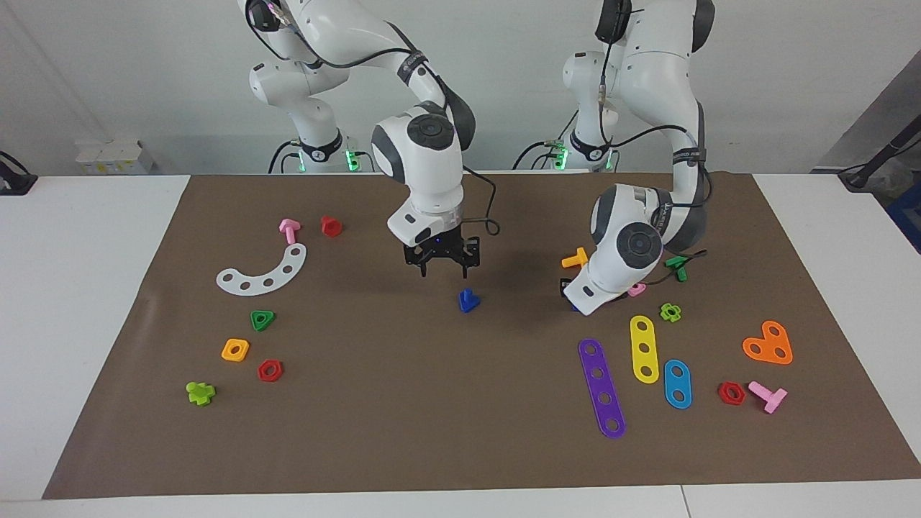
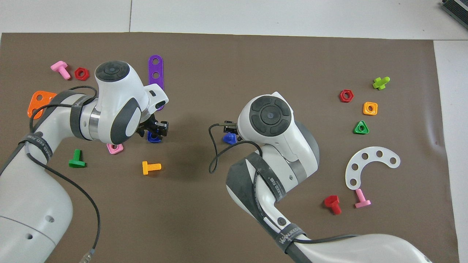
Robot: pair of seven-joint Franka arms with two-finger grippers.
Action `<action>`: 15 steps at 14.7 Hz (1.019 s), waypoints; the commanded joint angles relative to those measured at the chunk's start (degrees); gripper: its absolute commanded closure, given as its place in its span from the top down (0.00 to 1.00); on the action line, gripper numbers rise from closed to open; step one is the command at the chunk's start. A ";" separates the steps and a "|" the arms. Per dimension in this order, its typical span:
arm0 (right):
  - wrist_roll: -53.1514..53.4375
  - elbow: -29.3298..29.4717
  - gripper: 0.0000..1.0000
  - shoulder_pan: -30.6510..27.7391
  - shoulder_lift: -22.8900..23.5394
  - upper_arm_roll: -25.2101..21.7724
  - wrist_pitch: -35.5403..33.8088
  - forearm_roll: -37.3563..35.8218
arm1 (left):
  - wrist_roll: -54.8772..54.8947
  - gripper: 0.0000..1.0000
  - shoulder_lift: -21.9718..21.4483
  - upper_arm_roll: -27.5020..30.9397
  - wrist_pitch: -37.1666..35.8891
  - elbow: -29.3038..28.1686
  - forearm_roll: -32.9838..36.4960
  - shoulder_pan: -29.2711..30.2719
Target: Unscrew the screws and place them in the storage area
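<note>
The screw (image 1: 468,300), a small blue bolt with a triangular head, stands on the brown mat near the table's middle. In the overhead view the right wrist half covers the screw (image 2: 229,138). My right gripper (image 1: 442,272) hangs open just above it, not touching. My left gripper (image 2: 158,128) is low over the mat toward the left arm's end, at a blue square nut (image 2: 153,137) beside a pink nut (image 2: 114,148). The storage area (image 1: 216,316) is bare mat among a white curved strip (image 1: 263,273), a green nut (image 1: 262,320) and an orange nut (image 1: 235,350).
Toward the left arm's end lie purple (image 1: 601,388), yellow (image 1: 644,349) and blue (image 1: 677,383) holed strips, an orange bolt (image 1: 575,257), a green bolt (image 1: 676,265) and an orange plate (image 1: 768,344). A pink bolt (image 1: 289,229) and red bolt (image 1: 330,226) lie near the white strip.
</note>
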 commanded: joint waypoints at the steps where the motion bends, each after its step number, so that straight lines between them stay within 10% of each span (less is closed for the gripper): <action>1: 1.59 1.97 0.85 1.78 3.75 -0.09 3.00 -1.61 | 0.79 1.00 -1.79 -0.13 0.95 -1.85 2.16 0.25; 5: 4.06 9.70 0.78 3.72 10.70 -0.18 2.75 -3.71 | 0.87 1.00 -2.40 -0.13 -2.72 1.56 2.52 1.56; 15: 4.23 6.81 0.58 3.54 11.06 -0.09 1.52 -4.43 | 11.95 1.00 -17.77 -0.04 -13.90 -2.72 2.52 13.79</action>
